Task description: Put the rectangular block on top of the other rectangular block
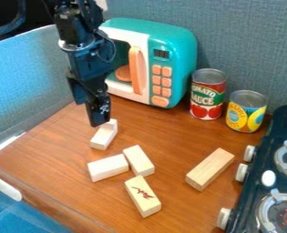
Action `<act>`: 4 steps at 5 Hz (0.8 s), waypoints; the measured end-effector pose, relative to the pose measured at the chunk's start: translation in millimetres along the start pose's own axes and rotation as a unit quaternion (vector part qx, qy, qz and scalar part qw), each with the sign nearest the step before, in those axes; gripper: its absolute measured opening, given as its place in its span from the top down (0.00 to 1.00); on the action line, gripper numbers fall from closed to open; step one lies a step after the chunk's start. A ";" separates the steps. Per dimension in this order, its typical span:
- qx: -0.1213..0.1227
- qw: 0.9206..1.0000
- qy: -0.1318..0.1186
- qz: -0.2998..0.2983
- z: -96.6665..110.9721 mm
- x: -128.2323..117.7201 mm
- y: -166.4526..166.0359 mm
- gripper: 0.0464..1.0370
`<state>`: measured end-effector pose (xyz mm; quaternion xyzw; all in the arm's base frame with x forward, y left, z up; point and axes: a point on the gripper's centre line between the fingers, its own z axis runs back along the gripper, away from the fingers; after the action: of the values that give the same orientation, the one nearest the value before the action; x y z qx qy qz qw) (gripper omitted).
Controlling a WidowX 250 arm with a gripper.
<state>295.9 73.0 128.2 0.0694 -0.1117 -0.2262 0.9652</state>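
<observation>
Camera view: No rectangular block is seen resting on another; pick-up and stacking both appear outstanding. The gripper (95,116) is at far left; it is spread open. The far-left wooden block (103,136), the likely candidate, lies on the wooden table (171,129) just below and nearer than the gripper; contact cannot be determined. The other wooden blocks (139,160) lie nearer and to the right.

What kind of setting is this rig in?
Looks like a toy kitchen play setup on a wood-look tabletop: a teal toy microwave, a toy stove with burners and knobs, and two food cans, tomato sauce and a yellow one.
</observation>
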 end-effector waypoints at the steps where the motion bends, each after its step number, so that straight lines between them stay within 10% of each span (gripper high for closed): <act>1: -0.010 1.000 0.012 0.000 -8.2 -2.1 -2.6 0.04; 4: -0.040 0.995 0.096 -0.014 -68.5 -7.7 -3.1 0.04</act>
<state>304.8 79.5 60.0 0.0537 -0.0088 -0.2359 0.9702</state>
